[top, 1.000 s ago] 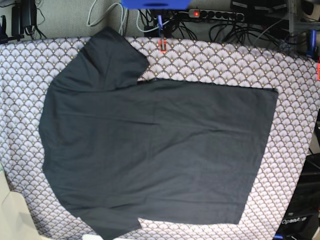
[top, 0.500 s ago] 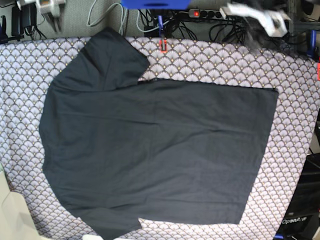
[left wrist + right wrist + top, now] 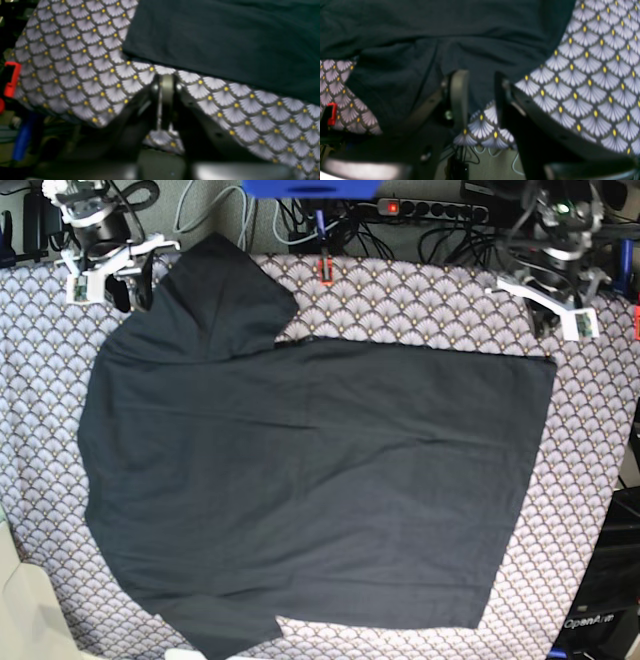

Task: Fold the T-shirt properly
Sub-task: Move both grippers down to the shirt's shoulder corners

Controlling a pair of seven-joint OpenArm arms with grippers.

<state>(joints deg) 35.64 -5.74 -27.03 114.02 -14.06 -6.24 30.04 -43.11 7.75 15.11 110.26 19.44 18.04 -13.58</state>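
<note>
T-shirt (image 3: 320, 490): likely light, limp | hold: hem corner, sleeve near counter's far edge | my right fingers (image 3: 480, 75) parted, empty; left (image 3: 166, 77) nearly together, empty

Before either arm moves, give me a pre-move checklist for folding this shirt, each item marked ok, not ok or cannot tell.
1. Right gripper open and empty: ok.
2. Left gripper not holding cloth: ok, its tips lie just outside the shirt's straight edge.
3. Left gripper opened enough to grasp: not ok, its fingers look close together and blurred.
4. T-shirt free of creases: not ok, shallow wrinkles cross the body.
5. Far sleeve fully on the tablecloth: not ok, its tip reaches past the far edge.
</note>
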